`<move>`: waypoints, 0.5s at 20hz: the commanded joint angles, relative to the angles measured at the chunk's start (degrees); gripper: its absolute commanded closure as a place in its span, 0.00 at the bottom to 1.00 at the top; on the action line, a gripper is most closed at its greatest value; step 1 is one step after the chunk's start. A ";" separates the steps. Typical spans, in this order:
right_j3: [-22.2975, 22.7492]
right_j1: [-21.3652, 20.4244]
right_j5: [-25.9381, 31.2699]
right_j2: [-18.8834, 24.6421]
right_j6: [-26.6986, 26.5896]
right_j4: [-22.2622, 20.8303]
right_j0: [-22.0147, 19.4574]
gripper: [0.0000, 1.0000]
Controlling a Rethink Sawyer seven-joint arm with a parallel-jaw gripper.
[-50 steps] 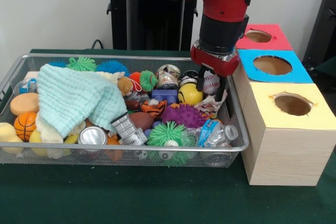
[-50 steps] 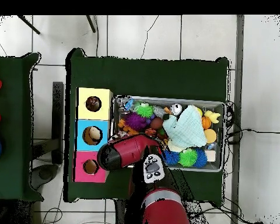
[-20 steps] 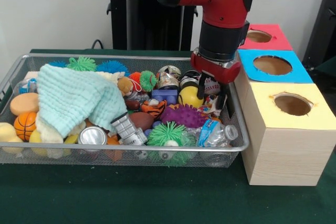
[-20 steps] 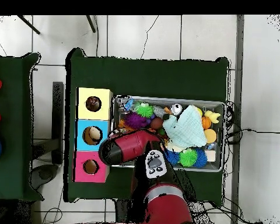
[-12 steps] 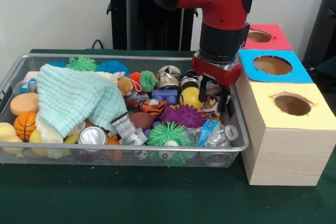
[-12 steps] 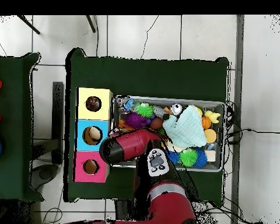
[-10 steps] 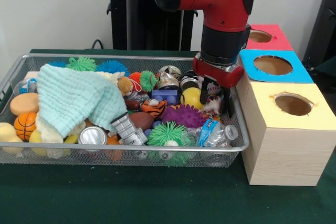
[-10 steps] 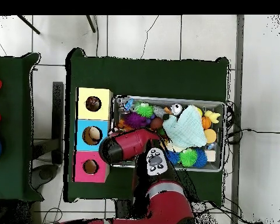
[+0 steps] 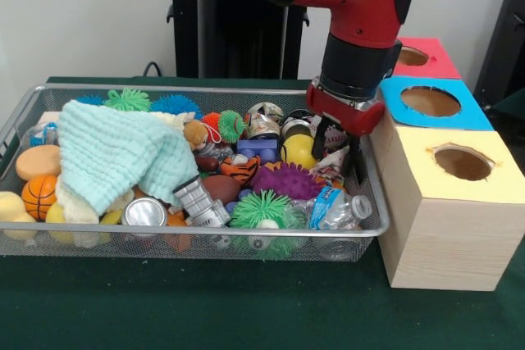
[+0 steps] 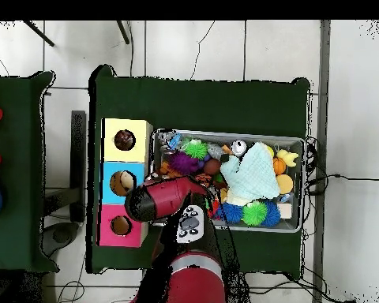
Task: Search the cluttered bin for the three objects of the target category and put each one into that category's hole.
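The wire mesh bin (image 9: 164, 88) lies across the green table, full of toys; it also shows in the overhead view (image 10: 224, 132). My gripper (image 9: 340, 153) hangs at the bin's right end, next to the wooden boxes. Its fingers stand on either side of a crumpled wrapper and are wide open, just in front of a white baseball with red stitching. In the overhead view the red arm (image 10: 157, 197) covers the gripper and the ball. Three boxes with holes stand beside the bin: yellow top (image 9: 492, 174), blue top (image 9: 459, 116), red top (image 9: 435, 67).
A mint cloth (image 9: 115, 153) covers the bin's left half. A yellow ball (image 9: 297, 151), a purple spiky ball (image 9: 287, 179), a green spiky ball (image 9: 258, 209), a plastic bottle (image 9: 336, 209) and a can (image 9: 145, 212) lie near the gripper.
The gripper stayed low by the baseball and moved only slightly with the wrapper between its fingers. The arm swung toward the boxes in the overhead view.
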 commanded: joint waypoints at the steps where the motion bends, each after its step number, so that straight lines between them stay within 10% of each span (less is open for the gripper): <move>1: 2.85 4.38 5.15 -0.63 9.41 7.35 0.47 0.00; 5: 3.03 4.26 3.92 -0.33 3.77 6.02 -0.06 0.00; 6: 2.70 4.36 3.83 -0.62 2.76 5.73 0.11 1.00; 10: 2.87 3.57 4.22 0.89 0.09 4.64 -1.44 1.00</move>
